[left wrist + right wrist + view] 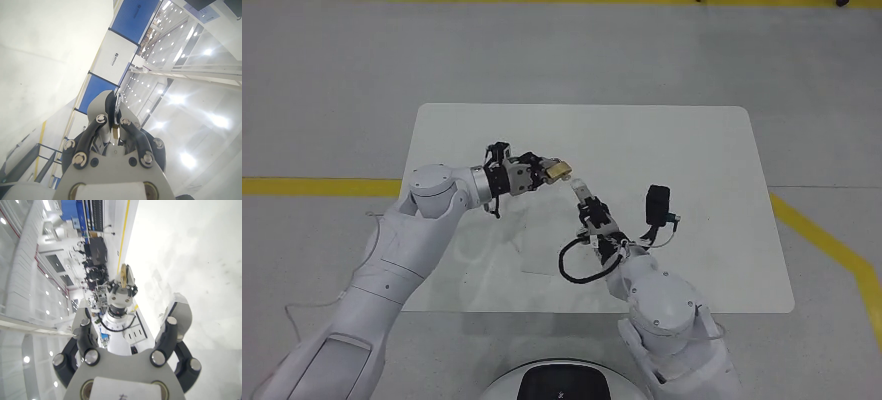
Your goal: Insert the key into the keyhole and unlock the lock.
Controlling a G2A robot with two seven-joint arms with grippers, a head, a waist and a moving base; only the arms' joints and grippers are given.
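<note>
From above we see the left gripper [547,170] clamped on a small brass lock [559,170], held over the table [692,150] somewhat nearer its far edge than its near one, with the right gripper [580,188] just beside it. In the left wrist view a silvery piece [119,100] sits at the closed fingertips; it may be the shackle or the key, and we cannot tell which. In the right wrist view the right fingers [177,313] stand wide apart with nothing between them, facing the lock. We judge the lock is lifted and presented, while seating and turning the key are left to do.
</note>
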